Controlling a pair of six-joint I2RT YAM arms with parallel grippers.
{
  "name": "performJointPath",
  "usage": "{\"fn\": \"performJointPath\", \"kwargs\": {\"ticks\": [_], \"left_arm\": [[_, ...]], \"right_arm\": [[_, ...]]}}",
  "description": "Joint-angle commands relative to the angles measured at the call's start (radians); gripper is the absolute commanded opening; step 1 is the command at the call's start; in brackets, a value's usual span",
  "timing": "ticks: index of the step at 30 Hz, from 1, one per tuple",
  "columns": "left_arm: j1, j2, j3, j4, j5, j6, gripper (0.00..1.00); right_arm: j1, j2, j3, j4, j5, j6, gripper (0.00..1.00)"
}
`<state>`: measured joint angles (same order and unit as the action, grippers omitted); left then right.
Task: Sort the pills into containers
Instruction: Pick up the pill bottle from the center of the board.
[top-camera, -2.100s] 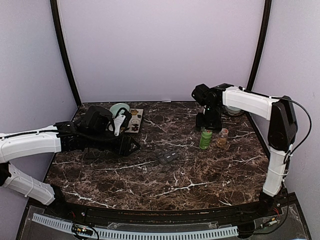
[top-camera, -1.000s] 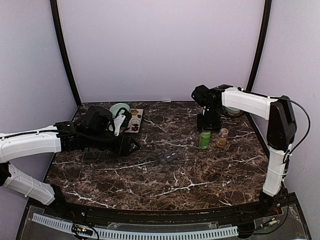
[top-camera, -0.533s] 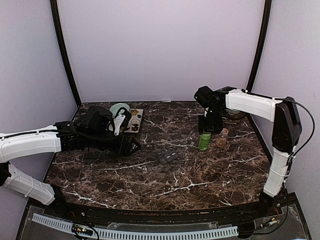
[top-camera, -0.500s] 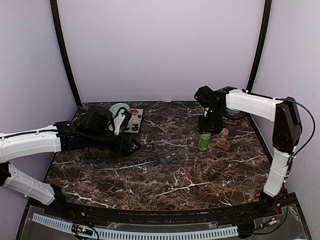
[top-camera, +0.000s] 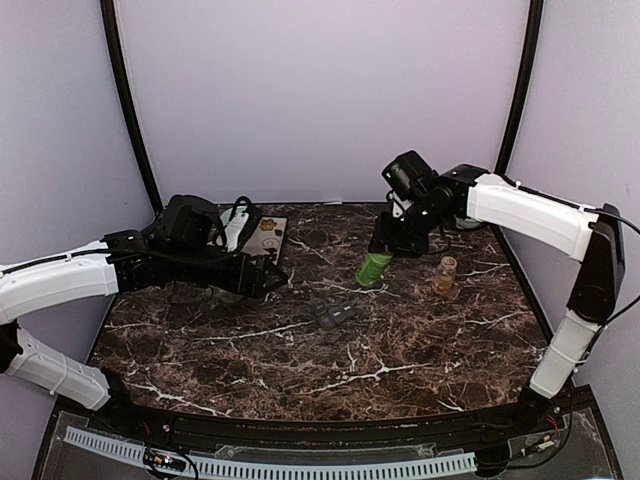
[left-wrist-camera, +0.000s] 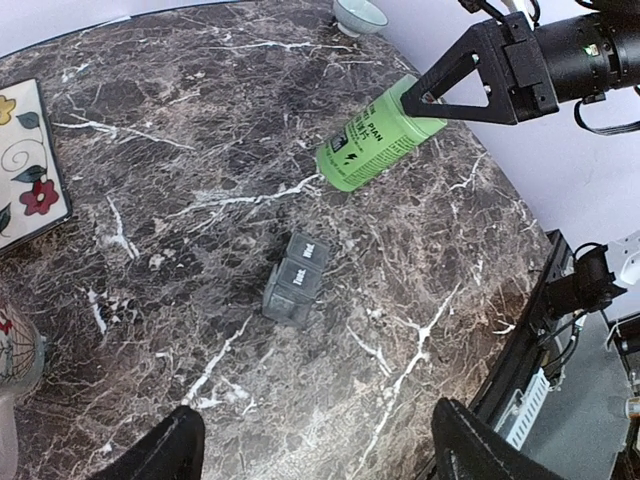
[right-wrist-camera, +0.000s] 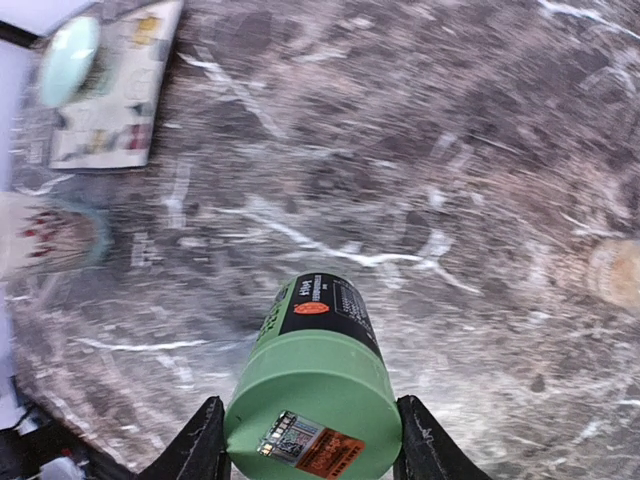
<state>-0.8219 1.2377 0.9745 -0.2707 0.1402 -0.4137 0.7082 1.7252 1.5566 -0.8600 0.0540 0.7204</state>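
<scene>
My right gripper (top-camera: 388, 247) (right-wrist-camera: 310, 445) is shut on the cap end of a green bottle (top-camera: 373, 270) (right-wrist-camera: 318, 350) (left-wrist-camera: 375, 148) and holds it tilted in the air above the table. The containers (top-camera: 333, 313) (left-wrist-camera: 295, 278), a low dark grey strip of joined lidded compartments, lie mid-table below and left of the bottle. The pills show only as a tan mass in a small clear jar (top-camera: 447, 270) (right-wrist-camera: 615, 272) standing to the right. My left gripper (top-camera: 272, 276) (left-wrist-camera: 315, 460) hovers open above the table, left of the strip, with nothing between its fingers.
A floral plate (top-camera: 268, 238) (left-wrist-camera: 25, 160) (right-wrist-camera: 115, 90) lies at the back left, with a pale teal bowl (right-wrist-camera: 70, 45) beside it and a floral mug (right-wrist-camera: 50, 235) nearby. Another small bowl (left-wrist-camera: 358, 14) stands at the back right. The right arm (left-wrist-camera: 520, 70) spans the far side.
The right gripper has lifted the green bottle off the table and carried it left, tilting it. The left arm has risen and its jaws have spread wider.
</scene>
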Motion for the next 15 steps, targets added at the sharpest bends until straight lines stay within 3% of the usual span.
{"fn": "performJointPath", "kwargs": {"ticks": [1, 15], "left_arm": [[0.036, -0.015, 0.036, 0.024, 0.114, -0.034, 0.82], [0.179, 0.003, 0.038, 0.337, 0.532, -0.298, 0.83]], "right_arm": [[0.036, -0.109, -0.028, 0.183, -0.106, 0.056, 0.0], [0.101, -0.323, -0.23, 0.619, -0.299, 0.215, 0.0]]}}
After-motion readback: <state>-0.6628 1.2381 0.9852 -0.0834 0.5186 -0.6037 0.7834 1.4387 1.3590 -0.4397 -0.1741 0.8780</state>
